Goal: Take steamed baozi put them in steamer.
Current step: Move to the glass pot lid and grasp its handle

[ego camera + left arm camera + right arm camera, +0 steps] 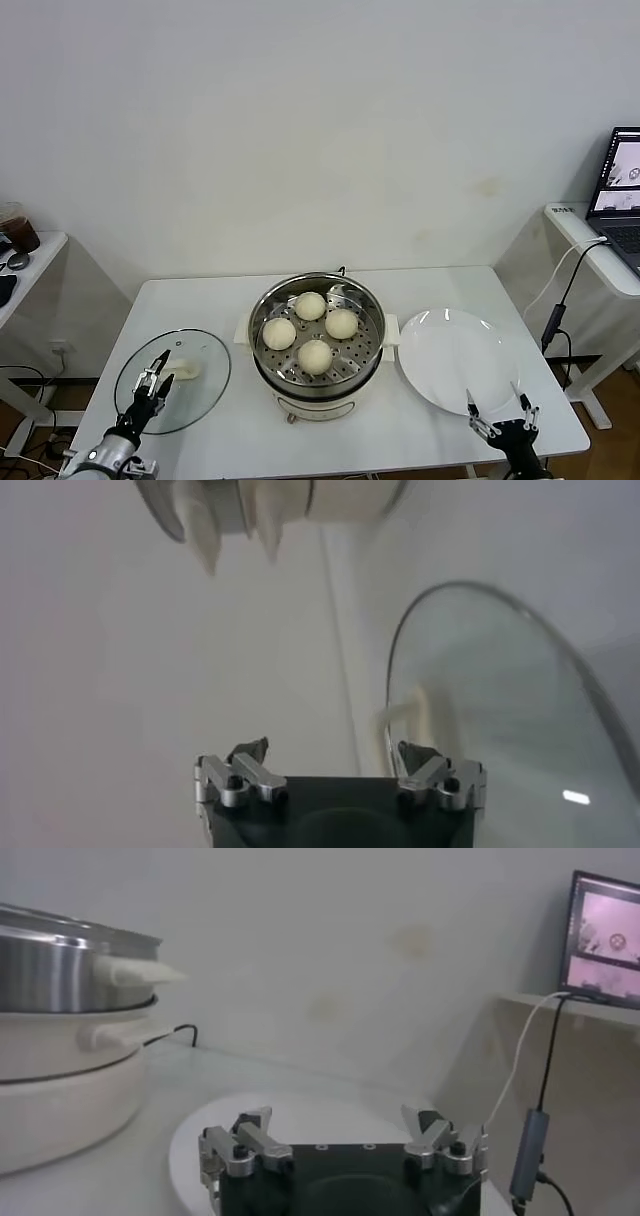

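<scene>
**A:** In the middle of the bench (200,300) sits the steamer (317,392), shiny steel pot on a white base, and all four baozi (310,306) are already lying on the perforated tray inside. One at the far side, one left, one right, one near, bunched in a loose diamond and just beside each other. None of them anywhere else that I can spot.

**B:** Yep, same read here. What about the arms?

**A:** Both low at the near edge. The left end effector (154,377) hangs over the near-left part of the glass lid (205,395), which lies flat on the bench left of the steamer, white handle near its middle. Fingers spread wide, nothing between them. The left wrist view shows the lid's rim curving right in front of the fingers, steamer base farther off.

**B:** And the right one?

**A:** The right end effector (500,410) is at the near-right edge of the plate (440,350), which sits just right of the steamer. Also splayed wide and holding nothing. Can't tell if the tips touch the plate or just hover over it.

**B:** Background stuff?

**A:** Laptop (622,190) on a side desk far right with a cable (560,290) dangling down, and a dark cup (17,230) on another desk at the left.
</scene>
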You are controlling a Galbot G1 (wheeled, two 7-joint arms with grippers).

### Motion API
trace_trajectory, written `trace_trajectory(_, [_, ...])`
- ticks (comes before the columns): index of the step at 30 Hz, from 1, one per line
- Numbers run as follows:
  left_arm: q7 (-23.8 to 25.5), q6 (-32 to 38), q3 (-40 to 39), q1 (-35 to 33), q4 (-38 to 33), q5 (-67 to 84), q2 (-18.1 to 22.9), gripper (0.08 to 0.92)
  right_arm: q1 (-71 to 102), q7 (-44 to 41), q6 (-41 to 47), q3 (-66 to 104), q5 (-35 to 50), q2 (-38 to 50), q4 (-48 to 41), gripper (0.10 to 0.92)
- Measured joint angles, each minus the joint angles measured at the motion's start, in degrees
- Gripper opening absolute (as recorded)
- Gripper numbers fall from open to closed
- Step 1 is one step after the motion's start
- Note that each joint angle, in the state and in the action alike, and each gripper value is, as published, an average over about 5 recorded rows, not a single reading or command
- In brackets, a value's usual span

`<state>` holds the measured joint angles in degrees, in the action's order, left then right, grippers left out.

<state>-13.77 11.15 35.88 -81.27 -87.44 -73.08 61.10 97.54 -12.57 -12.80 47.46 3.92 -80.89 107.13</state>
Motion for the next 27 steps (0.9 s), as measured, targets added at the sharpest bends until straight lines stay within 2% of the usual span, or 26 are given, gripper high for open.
trace_trajectory(11, [-0.02,-0.49,-1.70,6.66,6.92,-1.20,0.11,0.823,0.39,-0.10,-0.01,0.11,-0.45,-0.30,0.08,0.823])
trace_trajectory(14, [-0.19,-0.51,-1.91,7.89,8.49,-1.35,0.18,0.792,0.43,-0.16,0.01,0.06,-0.54,-0.39,0.10,0.823])
trace_trajectory(27, [-1.27,-0.36,-2.09,10.51,13.14,-1.57,0.86,0.429,0.69,-0.42,0.38,-1.00,-1.14,-0.65,0.64,0.823])
